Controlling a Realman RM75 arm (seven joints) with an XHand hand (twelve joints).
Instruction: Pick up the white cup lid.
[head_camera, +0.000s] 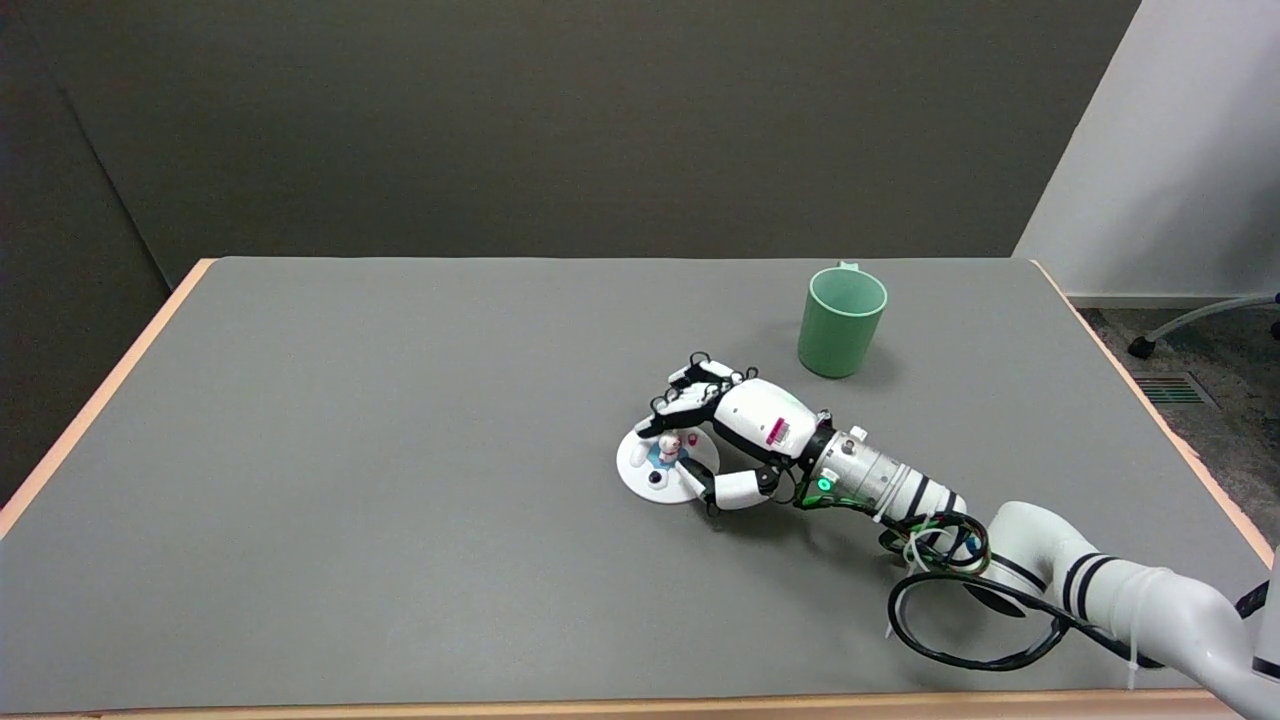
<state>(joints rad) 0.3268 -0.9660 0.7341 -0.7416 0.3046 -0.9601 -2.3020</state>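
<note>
The right hand (722, 432) reaches in low from the lower right, its white arm (1080, 585) lying close over the grey worktop (350, 480) with a loop of black cable (960, 640) hanging beneath the wrist. The hand sits right over the white cup lid (650, 470), which lies flat on the worktop a little right of the middle, its small figure-shaped knob standing up from the top face. The fingers (690, 392) are curled down over the far edge of the lid, and the thumb (715, 487) comes round the near edge — so the lid's right-hand part sits between them. The fingers are neither widely spread nor fully closed; they bracket the lid, and the tips appear to touch its rim and the knob, though whether they actually clamp it I cannot tell from this view. The lid shows no gap beneath it.

Behind the hand, toward the far right, a green mug (840, 320) stands upright and open — well apart from the lid and not touched by the hand.
</note>
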